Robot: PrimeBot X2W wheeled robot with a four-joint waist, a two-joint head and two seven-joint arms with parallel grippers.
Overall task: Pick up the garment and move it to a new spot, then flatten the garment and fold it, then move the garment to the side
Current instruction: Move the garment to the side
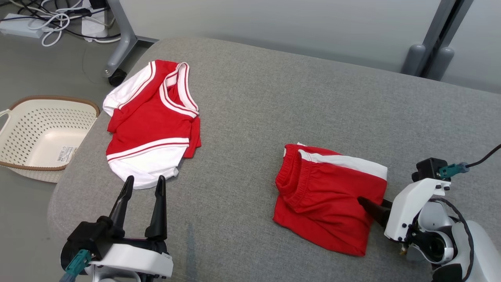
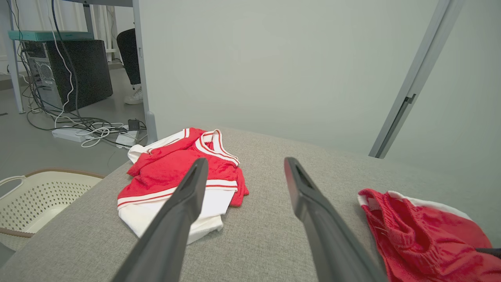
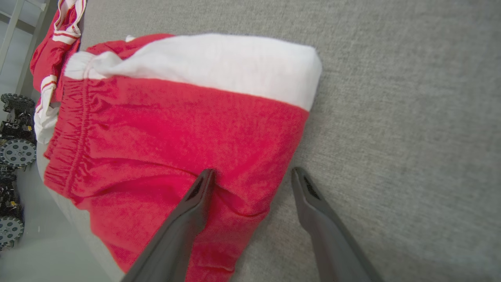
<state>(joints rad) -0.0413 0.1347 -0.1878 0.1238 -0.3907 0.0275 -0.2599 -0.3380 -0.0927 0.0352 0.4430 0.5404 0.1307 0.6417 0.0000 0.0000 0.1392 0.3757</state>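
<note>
The red shorts (image 1: pixel 328 196) are lying folded into a compact block on the near right part of the grey padded surface (image 1: pixel 274 98), their gathered elastic waistband facing the robot's left and a white band running along their far edge. The right gripper (image 3: pixel 253 171) is reaching in low from the right with its jaws spread wide. In the right wrist view one finger (image 3: pixel 195 203) is pressing down on the red cloth near the shorts' right edge, dimpling it, while the other finger is lying over the bare grey fabric just beside that edge, so the pincer is straddling the edge and clamping nothing. The left gripper (image 1: pixel 145 179) is hovering at the near left, fingers pointing away from the robot and standing wide apart, and it is holding nothing. Just beyond its fingertips a red and white shirt (image 1: pixel 152 121) is lying loosely crumpled on the far left of the surface, well apart from the shorts, with its striped neckline turned toward the far side. Off the surface's left edge a cream perforated basket (image 1: pixel 35 129) with a brown rim is sitting on the floor. Past it, white and black cables (image 1: pixel 51 19) are trailing beside a grey caster leg (image 1: pixel 117 76).
</note>
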